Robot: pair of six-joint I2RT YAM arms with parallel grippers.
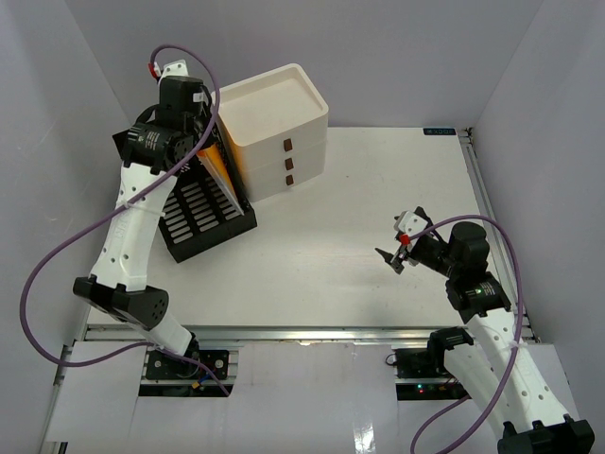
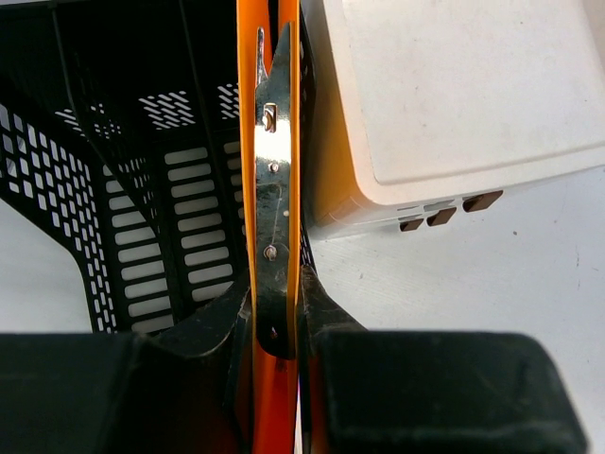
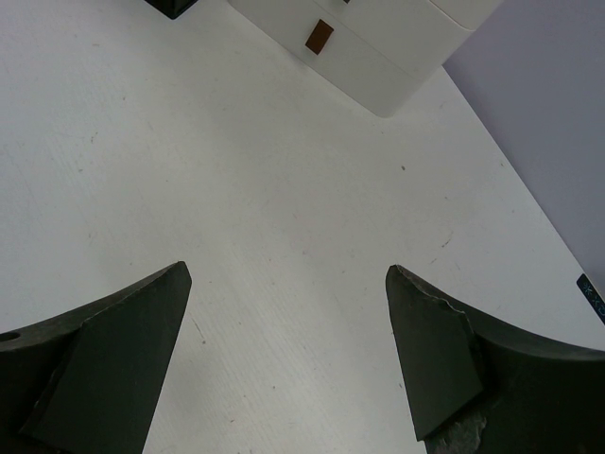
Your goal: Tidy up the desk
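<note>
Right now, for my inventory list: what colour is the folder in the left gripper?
The folder is orange; the left wrist view shows it best.

Left tool [image 2: 275, 323] clamps orange folder [image 2: 247, 113] above black mesh rack [image 2: 161, 255].

black rack [image 1: 203, 219] and drawer box [image 1: 279, 123] crowding back-left, desk [image 1: 326, 260] centre open

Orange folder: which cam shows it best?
Left wrist: folder fills the centre edge-on, metal clip visible, clamped in the left pincer at the rack. Top external shows only an orange sliver. Right wrist doesn't show it.
</note>
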